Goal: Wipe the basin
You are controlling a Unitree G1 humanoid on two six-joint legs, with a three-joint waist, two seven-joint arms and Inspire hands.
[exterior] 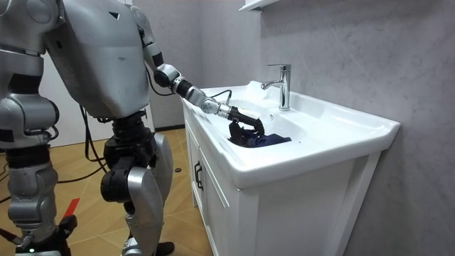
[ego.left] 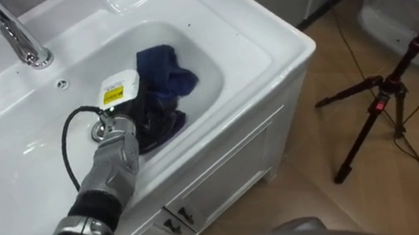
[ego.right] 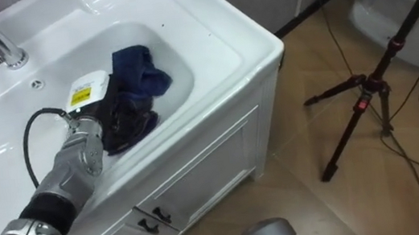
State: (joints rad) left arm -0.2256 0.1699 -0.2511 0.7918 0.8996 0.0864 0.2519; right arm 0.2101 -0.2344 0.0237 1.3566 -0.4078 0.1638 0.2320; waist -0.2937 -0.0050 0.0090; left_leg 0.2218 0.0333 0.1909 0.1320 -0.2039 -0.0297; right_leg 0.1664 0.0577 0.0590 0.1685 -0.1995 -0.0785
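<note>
I am in the middle of the wiping step. My left robot hand (ego.left: 134, 111) is down in the basin (ego.left: 264, 37), in front of the tap (ego.left: 16, 37). Its fingers look bent down into the blue cloth (ego.left: 165, 73), so I think it is gripping the cloth. The cloth lies bunched up on the basin floor, in front of the tap and off to its right. The drain (ego.left: 99, 130) is in front of the tap too, just beside my wrist.

My right robot hand (exterior: 34, 238) hangs low at the robot's side, far from the tap.

Next I should press the cloth down and slide it over the bare white parts.

The tag on my left robot hand has a yellow sticker. Its writing is too small to read.
</note>
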